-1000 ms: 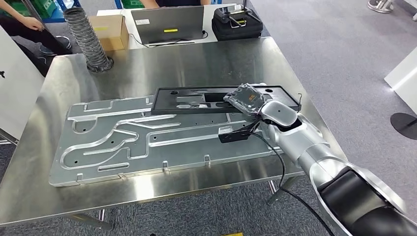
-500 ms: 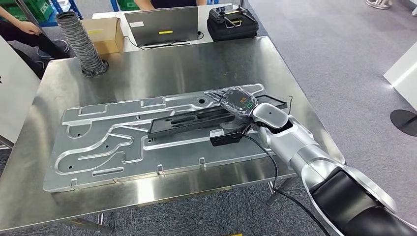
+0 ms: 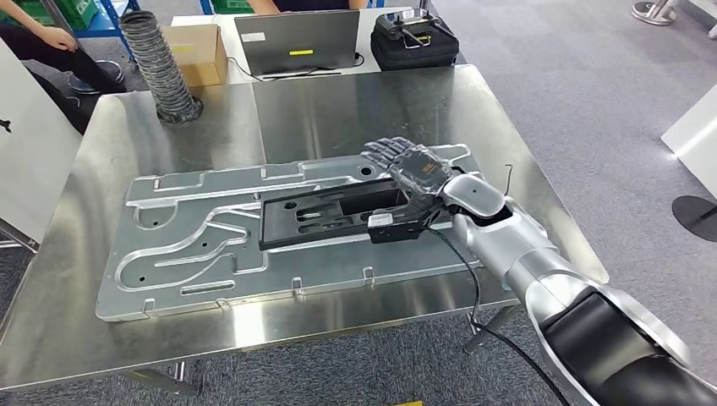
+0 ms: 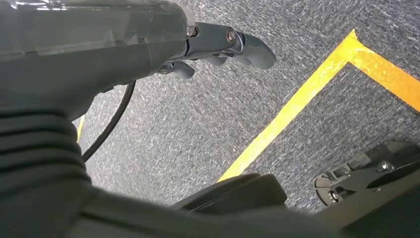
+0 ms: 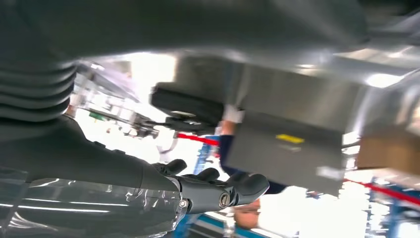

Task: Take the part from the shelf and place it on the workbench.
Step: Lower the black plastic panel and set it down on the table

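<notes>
A long black part (image 3: 334,213) is seen lying flat on a large grooved aluminium plate (image 3: 194,245), which rests on the steel workbench (image 3: 355,101). The right hand (image 3: 412,165) is held just above the right end of the part, its fingers stretched out and spread apart, with nothing gripped in them; whether the palm touches the part cannot be told. In the right wrist view the same hand (image 5: 218,191) is seen with its dark fingers extended in a row. The left hand (image 4: 223,47) is seen in its own wrist view, hanging over grey carpet (image 4: 198,124) marked with a yellow line (image 4: 297,104); its fingers are slightly bent and nothing is held.

At the far edge of the workbench a ribbed grey hose (image 3: 161,63) stands upright. Behind it a cardboard box (image 3: 199,52), a laptop (image 3: 298,41) and a black case (image 3: 414,42) are set on another table. A person's arm (image 3: 38,34) is visible at the far left.
</notes>
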